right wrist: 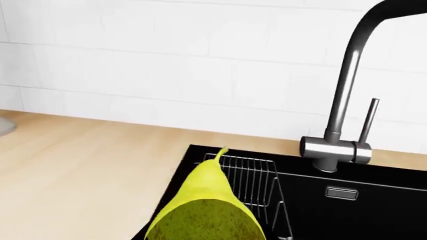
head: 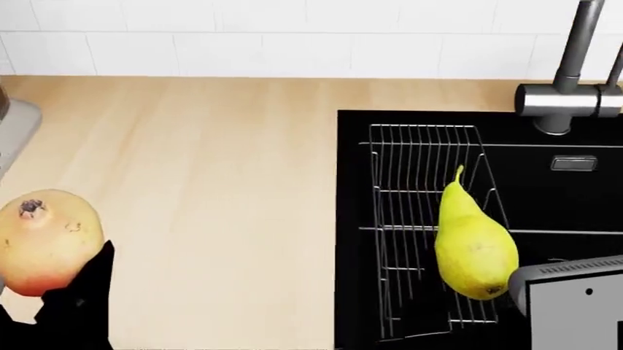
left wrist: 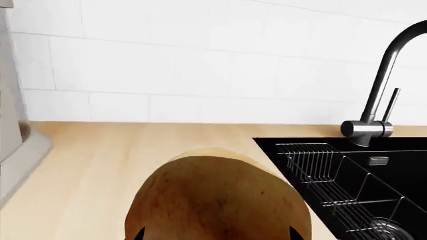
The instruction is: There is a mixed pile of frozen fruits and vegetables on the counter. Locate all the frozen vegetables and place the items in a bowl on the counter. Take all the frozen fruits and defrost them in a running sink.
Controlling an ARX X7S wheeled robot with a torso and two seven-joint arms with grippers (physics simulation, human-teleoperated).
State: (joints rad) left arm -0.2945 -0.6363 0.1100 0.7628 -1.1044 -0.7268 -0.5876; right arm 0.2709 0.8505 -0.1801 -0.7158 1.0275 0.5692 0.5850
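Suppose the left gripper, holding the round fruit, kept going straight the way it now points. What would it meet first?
Probably the tiled wall. The left gripper carries the round fruit over bare counter, with nothing standing ahead of it; the sink and tap lie off to one side. Depth is unclear.

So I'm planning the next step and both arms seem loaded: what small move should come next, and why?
Probably move the right gripper a little to the right with the yellow pear. In the head view the pear already hangs over the wire rack inside the black sink, but it still needs to travel right, to the basin under the tap. The left gripper with the tan round fruit is over the counter, farther off.
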